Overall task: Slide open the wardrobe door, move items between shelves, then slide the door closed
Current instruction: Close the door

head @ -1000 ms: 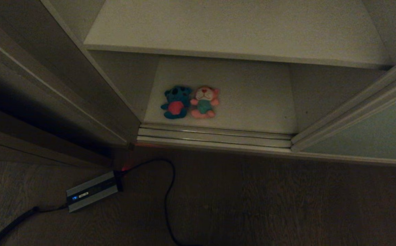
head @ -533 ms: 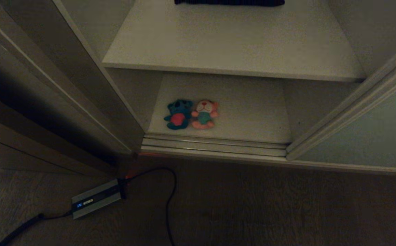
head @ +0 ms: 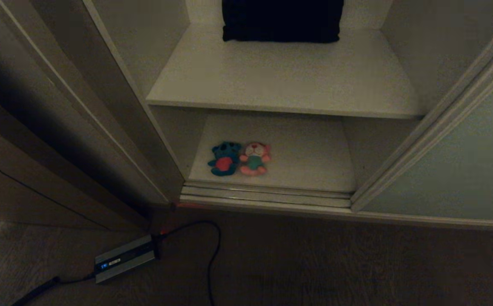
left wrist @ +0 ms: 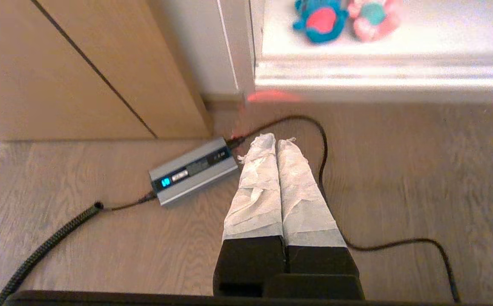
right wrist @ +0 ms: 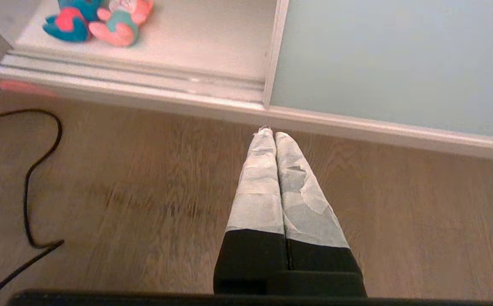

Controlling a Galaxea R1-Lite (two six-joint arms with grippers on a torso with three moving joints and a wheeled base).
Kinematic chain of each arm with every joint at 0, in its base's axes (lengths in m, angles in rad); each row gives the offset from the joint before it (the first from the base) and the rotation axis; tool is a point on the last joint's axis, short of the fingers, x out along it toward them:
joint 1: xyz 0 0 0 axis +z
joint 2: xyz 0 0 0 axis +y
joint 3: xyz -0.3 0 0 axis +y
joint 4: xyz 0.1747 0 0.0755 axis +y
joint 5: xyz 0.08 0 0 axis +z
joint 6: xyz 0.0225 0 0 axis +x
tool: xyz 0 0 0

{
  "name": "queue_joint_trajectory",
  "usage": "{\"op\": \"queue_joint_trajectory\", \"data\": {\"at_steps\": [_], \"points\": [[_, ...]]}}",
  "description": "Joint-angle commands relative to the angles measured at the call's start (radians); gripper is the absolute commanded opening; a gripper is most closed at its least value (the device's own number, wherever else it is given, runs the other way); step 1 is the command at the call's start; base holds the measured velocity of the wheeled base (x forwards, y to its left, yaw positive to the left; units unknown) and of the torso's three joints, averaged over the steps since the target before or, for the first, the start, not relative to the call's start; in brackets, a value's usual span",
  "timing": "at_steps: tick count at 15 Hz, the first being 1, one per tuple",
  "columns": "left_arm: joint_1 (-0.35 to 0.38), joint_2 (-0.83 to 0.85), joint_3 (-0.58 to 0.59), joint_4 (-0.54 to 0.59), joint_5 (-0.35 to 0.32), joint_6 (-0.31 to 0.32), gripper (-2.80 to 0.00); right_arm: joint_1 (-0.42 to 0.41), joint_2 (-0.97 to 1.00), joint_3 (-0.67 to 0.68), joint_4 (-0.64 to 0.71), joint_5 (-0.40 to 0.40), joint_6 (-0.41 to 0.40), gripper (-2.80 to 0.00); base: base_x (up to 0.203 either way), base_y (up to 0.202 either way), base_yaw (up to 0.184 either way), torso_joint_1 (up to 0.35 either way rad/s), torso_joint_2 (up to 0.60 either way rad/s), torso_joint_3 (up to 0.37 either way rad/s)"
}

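Far left, brown wooden side panel (head: 38, 140) of the wardrobe, running down to the dark wood-grain floor (head: 314, 263). On the floor near its foot, a flat silver-grey metal box with a small blue-lit display (head: 125, 264), black cable (head: 212, 250) looping away from it. Left gripper (left wrist: 275, 140) hangs over the floor just beside that box, white-taped fingers pressed together, holding nothing; not in the head view. Wardrobe stands open in the middle. Lower off-white flat shelf board (head: 306, 157) holds both toys near its front left corner, behind the pale metal floor track (head: 267, 196): dark teal-blue plush toy with red belly (head: 225, 159) on the left, pink plush toy with white face and teal body (head: 255, 158) touching it on the right, both lying face up. Upper off-white shelf board (head: 280, 80) above carries a dark folded cloth (head: 282, 20) at the back. Right gripper (right wrist: 270, 134) hangs over the floor just before the track, taped fingers together, empty. Far right, the large pale grey-green matte sliding wardrobe door with thin light metal frame (head: 463, 170), slid aside, covering the right part.
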Motion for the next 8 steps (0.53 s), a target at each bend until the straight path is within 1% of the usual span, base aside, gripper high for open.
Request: {"op": "queue_joint_trajectory", "data": {"at_steps": [1, 3, 7, 8], "points": [[0.0, -0.001, 0.001, 0.004, 0.002, -0.004, -2.8, 0.0, 0.002, 0.005, 0.0, 0.0, -0.001, -2.8, 0.0, 0.0, 0.0, 0.002, 0.01, 0.198], [0.0, 0.001, 0.001, 0.004, 0.001, 0.0, -2.8, 0.0, 0.001, 0.004, 0.0, 0.0, -0.001, -2.8, 0.0, 0.0, 0.0, 0.0, 0.01, 0.145], [0.0, 0.001, -0.002, 0.015, 0.0, 0.005, -2.8, 0.0, 0.002, 0.004, 0.0, 0.0, -0.001, -2.8, 0.0, 0.0, 0.0, 0.0, 0.0, 0.0], [0.0, 0.0, 0.002, 0.003, 0.0, 0.003, -2.8, 0.0, 0.001, 0.005, 0.0, 0.0, -0.001, -2.8, 0.0, 0.0, 0.0, 0.0, 0.0, 0.0]]}}
